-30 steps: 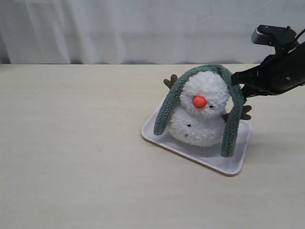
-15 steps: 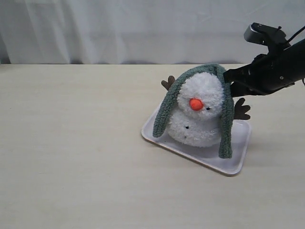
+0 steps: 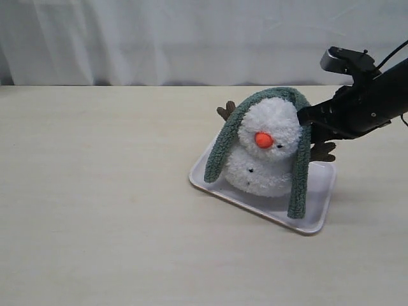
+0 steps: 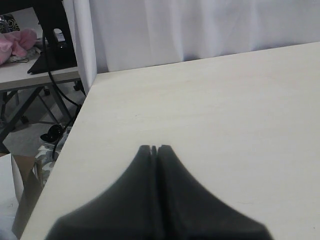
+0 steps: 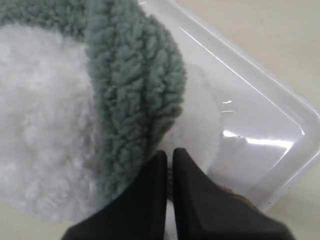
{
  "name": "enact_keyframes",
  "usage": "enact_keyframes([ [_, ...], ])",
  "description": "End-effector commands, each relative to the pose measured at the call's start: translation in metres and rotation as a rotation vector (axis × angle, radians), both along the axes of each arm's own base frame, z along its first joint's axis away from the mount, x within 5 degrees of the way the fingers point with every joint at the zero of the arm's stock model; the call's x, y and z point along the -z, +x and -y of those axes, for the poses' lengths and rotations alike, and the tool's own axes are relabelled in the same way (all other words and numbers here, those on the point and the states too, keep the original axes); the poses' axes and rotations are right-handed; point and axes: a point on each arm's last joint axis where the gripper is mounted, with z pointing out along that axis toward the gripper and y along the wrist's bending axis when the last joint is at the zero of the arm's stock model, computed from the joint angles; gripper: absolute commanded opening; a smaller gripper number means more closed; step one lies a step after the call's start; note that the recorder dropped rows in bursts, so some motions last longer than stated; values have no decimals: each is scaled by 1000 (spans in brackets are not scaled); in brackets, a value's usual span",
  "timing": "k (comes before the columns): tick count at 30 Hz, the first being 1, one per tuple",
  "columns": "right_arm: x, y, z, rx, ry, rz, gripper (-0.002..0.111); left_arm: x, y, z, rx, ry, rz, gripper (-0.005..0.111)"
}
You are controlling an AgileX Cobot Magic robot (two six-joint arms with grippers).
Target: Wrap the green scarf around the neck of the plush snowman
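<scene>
The plush snowman sits upright on a shallow white tray on the pale counter, right of the middle, with a white curtain behind; its orange nose faces forward and a little left. The green scarf is not at the snowman's neck – it arches over the top of the head like a hood; one end hangs down the left side to the tray's rim, the other drops on the right to the tray floor. A brown twig arm pokes out behind the left strand.

The right gripper reaches in from the right, its tip against the scarf beside the head; the right wrist view shows its jaws pressed almost together at the scarf's fuzzy edge – whether any fleece is caught between them, I cannot tell.

The left gripper is out of the exterior view; its own camera shows it clenched, holding nothing, above bare counter near an edge.
</scene>
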Motion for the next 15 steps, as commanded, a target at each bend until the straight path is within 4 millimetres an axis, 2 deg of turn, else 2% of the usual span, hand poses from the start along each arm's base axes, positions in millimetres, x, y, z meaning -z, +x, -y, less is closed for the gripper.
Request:
enact_keyframes([
  [1,-18,3,1,-51,-27,24,4,-1,0,0,1,-3,14,0],
  [8,-61,1,8,-47,-108,51,4,-1,0,0,1,-3,14,0],
  [15,-91,3,1,-46,-26,89,4,-1,0,0,1,-3,14,0],
])
